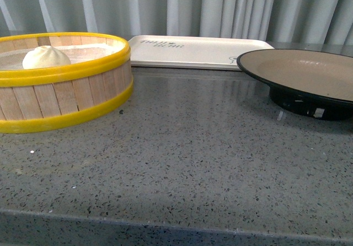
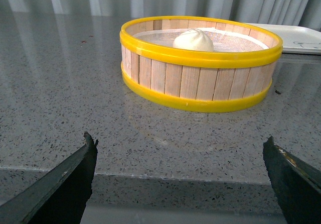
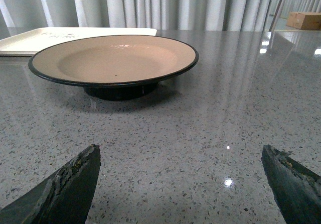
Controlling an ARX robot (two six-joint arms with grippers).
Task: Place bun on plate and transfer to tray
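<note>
Two grippers are held spread and empty. Ahead of the left gripper (image 2: 179, 148), the bun (image 2: 193, 39) sits in the steamer basket (image 2: 200, 81); it should be taken from above, gently. Ahead of the right gripper (image 3: 180, 151), the plate (image 3: 113, 58) stands bare, with the tray (image 3: 30, 40) beyond.

Front view faces the tray (image 1: 193, 53); both low wrist views share its edge.

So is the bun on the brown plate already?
No, the bun sits in the yellow-rimmed steamer basket, and the plate holds nothing.
</note>
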